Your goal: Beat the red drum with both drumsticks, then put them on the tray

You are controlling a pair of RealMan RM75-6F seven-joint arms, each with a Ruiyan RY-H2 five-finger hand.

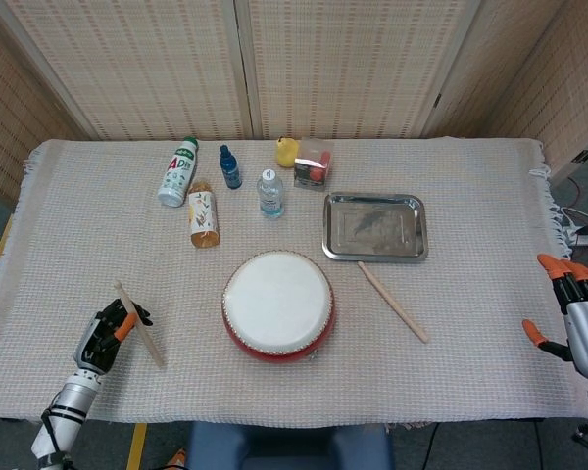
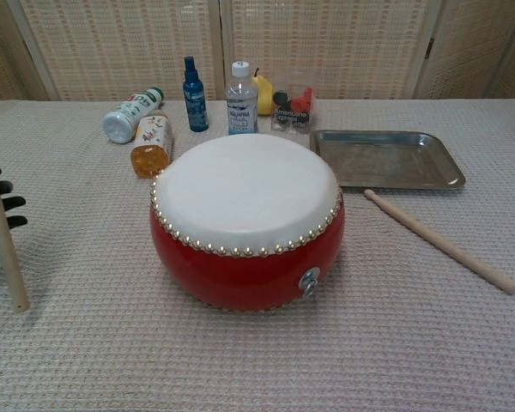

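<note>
From the head view, the left hand point(image 1: 106, 333) gripped one drumstick point(image 1: 140, 324) near the table's front left corner, well apart from the red drum point(image 1: 278, 305). The right hand point(image 1: 578, 318) hung past the table's right edge, fingers spread, holding nothing. The second drumstick point(image 1: 393, 302) lay flat between the drum and the tray point(image 1: 374, 226). The held stick looked only lightly pinched, so it might slip on a hard hit.

From the chest view, the drumstick point(image 2: 3, 232) stood steeply with its lower end near the cloth, so it might snag. Only dark fingers point(image 2: 4, 206) and a bit of the orange thumb showed. Bottles point(image 2: 194, 110) and a small box point(image 2: 293, 109) stood behind the drum, none in the way.
</note>
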